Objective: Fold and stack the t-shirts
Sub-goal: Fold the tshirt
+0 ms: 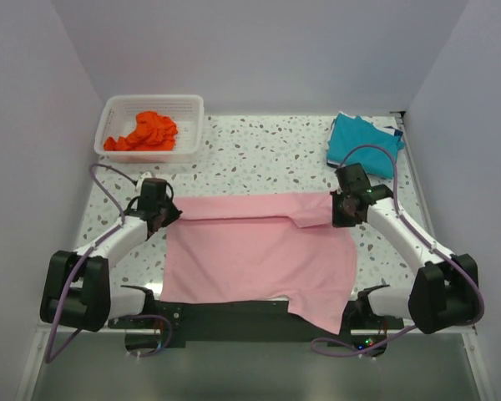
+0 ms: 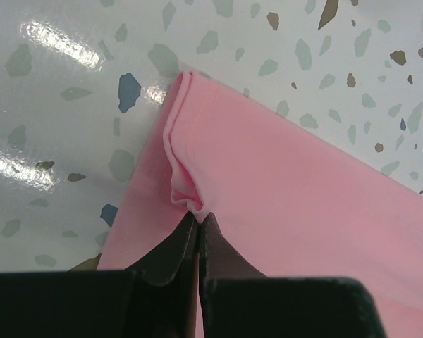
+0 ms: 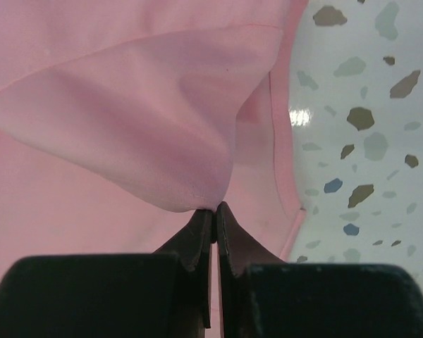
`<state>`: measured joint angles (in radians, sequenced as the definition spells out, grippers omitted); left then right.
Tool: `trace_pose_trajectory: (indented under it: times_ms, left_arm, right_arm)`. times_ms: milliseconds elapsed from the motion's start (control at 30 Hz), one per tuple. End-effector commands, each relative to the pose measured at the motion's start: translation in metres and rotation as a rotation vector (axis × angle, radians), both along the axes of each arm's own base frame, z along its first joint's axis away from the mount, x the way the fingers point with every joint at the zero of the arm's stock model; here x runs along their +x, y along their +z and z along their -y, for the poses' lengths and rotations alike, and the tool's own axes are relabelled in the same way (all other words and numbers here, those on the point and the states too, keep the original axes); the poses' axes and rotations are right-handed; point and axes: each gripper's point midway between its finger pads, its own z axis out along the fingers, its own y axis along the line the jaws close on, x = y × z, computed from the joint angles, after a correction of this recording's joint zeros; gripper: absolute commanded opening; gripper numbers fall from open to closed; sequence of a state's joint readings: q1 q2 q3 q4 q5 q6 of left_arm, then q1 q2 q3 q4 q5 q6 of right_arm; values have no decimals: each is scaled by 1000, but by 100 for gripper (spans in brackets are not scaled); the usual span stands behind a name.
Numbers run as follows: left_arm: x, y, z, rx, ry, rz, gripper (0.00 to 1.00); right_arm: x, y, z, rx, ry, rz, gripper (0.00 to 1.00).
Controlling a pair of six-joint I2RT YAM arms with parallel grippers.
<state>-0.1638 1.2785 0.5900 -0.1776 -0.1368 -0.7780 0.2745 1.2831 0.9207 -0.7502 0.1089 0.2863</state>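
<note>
Fold: pink t-shirt (image 1: 259, 255) lies flat, its far edge doubled over; likely the first fold only.
Left gripper (image 2: 199, 220): clenched on the pink t-shirt's far-left corner.
Right gripper (image 3: 215, 208): pinching its far-right corner.
Teal t-shirt (image 1: 361, 142): beyond its right end, folded flat.
Orange-red t-shirt (image 1: 146, 132): beyond its left end, crumpled in basket (image 1: 154, 100); unfolded, teal one stacked on other folded cloth.

I log a pale speckled tabletop (image 1: 259, 154), glossy under the lights. A pink t-shirt (image 1: 259, 255) lies spread across the centre, its upper strip folded over and its lower right corner reaching the near edge. A teal t-shirt (image 1: 359, 142) lies neatly folded at upper right. A white mesh basket (image 1: 194, 125) stands at upper left.
</note>
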Motion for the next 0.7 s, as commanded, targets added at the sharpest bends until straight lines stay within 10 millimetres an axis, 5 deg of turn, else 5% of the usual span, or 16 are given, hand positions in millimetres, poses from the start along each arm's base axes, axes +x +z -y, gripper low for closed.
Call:
trace_pose_trajectory:
  times_ms: [0, 133, 233, 267, 300, 333, 367, 400, 667]
  left_arm:
    - [-7, -3, -3, -3, 18, -9, 7]
    - [-14, -6, -5, 4, 24, -35, 17]
    - [-24, -7, -7, 5, 34, -64, 34]
    - [-26, -6, -8, 5, 38, -66, 44]
    - [-25, 2, -8, 1, 45, -45, 64]
    - [-29, 4, -11, 7, 55, -48, 73]
    - [-29, 9, -11, 8, 57, -40, 82]
    - [-25, 23, -11, -1, 61, 2, 97]
    - [-7, 61, 7, -63, -15, 89, 100]
  right_arm:
    - [-26, -9, 0, 29, -46, -78, 1]
    - [-49, -31, 5, 9, -82, -180, 10]
    - [-57, -34, 12, -19, -101, -200, 34]
    - [-57, -33, 13, -24, -102, -192, 50]
    - [-56, -28, 12, -14, -98, -170, 57]
    - [-52, -21, 9, 2, -89, -152, 64]
    - [-50, -15, 6, 19, -73, -135, 91]
    - [-47, -6, 2, 43, -58, -100, 99]
    - [-18, 43, -56, 332, 132, 64, 99]
